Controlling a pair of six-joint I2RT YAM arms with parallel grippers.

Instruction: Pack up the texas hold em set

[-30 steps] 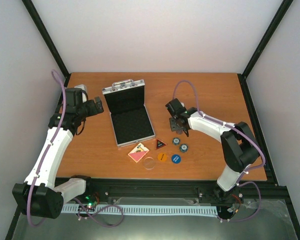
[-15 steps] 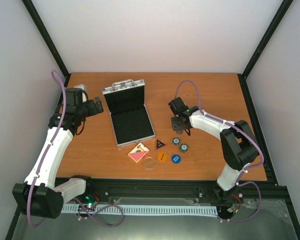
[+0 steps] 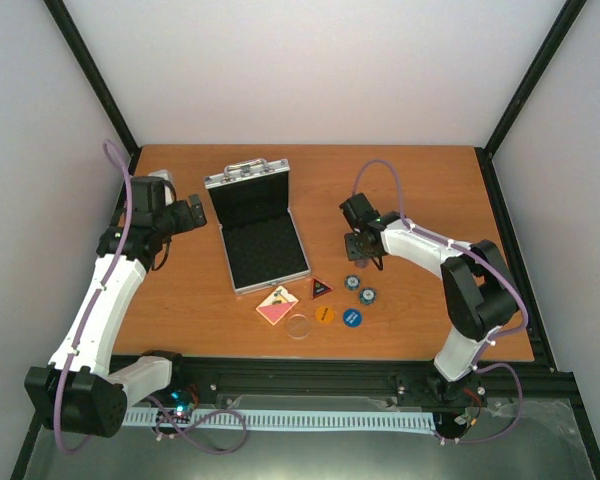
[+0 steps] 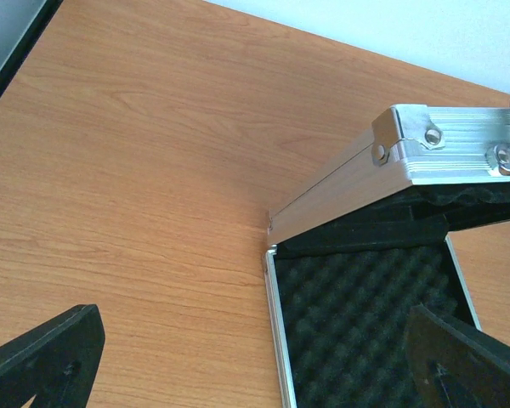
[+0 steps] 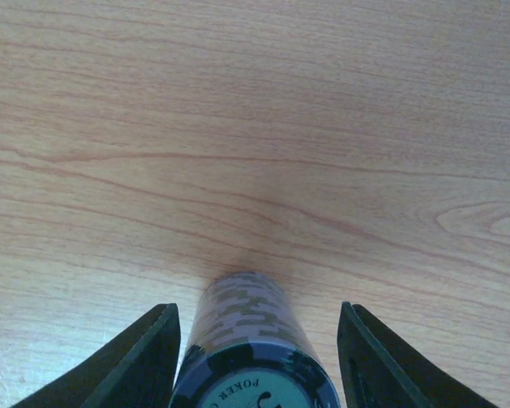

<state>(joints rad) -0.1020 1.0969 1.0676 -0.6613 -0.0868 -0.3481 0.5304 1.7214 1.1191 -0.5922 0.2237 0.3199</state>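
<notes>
While the left gripper is hanging with fingers spread wide above the left rim of the open case, the right gripper is straddling a chip stack on the table (fingers apart, apparently not pinching it). The triangle and pink deck are lying just in front of the case.

Dark letters on the pale centre of the top face of the chip stack read "POKER", then a cut-off "C". Just near-right of the case, the triangle, deck, orange disc and blue disc carry marks too small to read.
</notes>
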